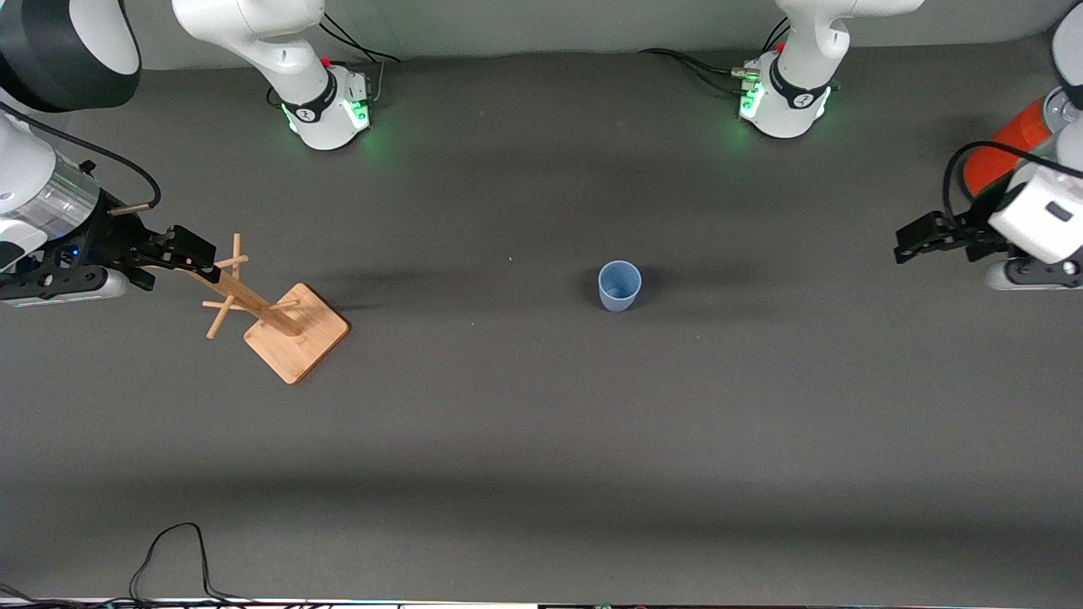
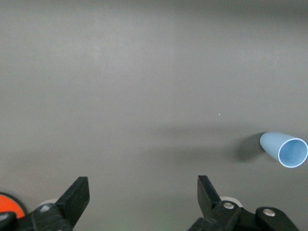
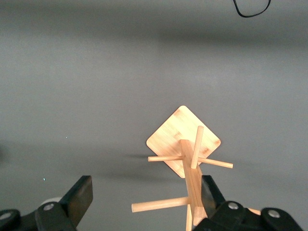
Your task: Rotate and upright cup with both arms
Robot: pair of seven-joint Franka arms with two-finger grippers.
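Observation:
The light-blue cup point(image 1: 619, 286) stands alone near the middle of the dark table with its mouth facing up; it also shows in the left wrist view as the cup point(image 2: 284, 149). My left gripper point(image 1: 907, 244) hangs open over the left arm's end of the table, well apart from the cup, with nothing between its fingers point(image 2: 77, 195). My right gripper point(image 1: 188, 252) is open at the right arm's end, above a wooden peg stand. The stand's post runs below one of its fingers point(image 3: 210, 193).
The wooden peg stand point(image 1: 292, 330) rests on a square base with several pegs point(image 3: 161, 204) sticking out. An orange can point(image 1: 1005, 150) stands by the left arm's wrist. A black cable point(image 1: 173, 550) loops at the table edge nearest the front camera.

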